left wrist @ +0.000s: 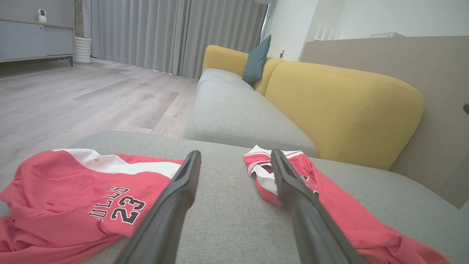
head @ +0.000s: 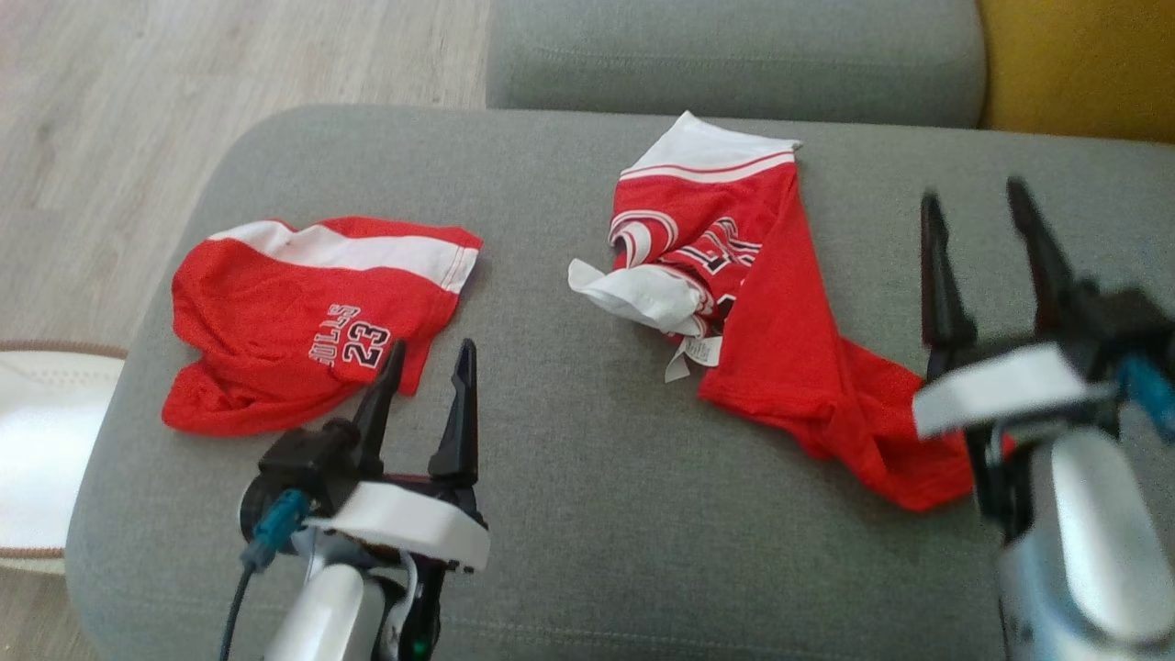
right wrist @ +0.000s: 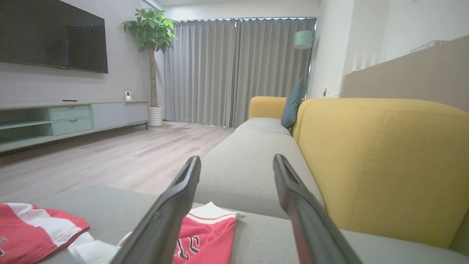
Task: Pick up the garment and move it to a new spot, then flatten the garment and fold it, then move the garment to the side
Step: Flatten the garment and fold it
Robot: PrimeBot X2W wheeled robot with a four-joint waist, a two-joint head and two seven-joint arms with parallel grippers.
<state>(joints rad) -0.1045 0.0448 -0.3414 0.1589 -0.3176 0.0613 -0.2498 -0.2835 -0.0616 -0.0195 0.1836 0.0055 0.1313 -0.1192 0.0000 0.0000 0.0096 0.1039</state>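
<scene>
A crumpled red and white garment [head: 780, 340] lies on the right half of the grey seat cushion [head: 587, 514], its white hem toward the far edge and a label showing. It also appears in the left wrist view [left wrist: 329, 205] and the right wrist view [right wrist: 209, 234]. My right gripper [head: 975, 197] hovers open just right of it, above the cushion, holding nothing; its fingers [right wrist: 176, 205] spread wide. A second red piece printed "23" [head: 275, 312] lies rumpled at the left. My left gripper [head: 431, 353] stands open at that piece's right edge, empty [left wrist: 235, 154].
A yellow backrest [left wrist: 340, 106] runs along the right side of the sofa, with a second grey seat [head: 734, 55] beyond. Wooden floor [head: 138, 110] lies past the cushion's left edge, where a white object with a brown rim [head: 37, 441] sits.
</scene>
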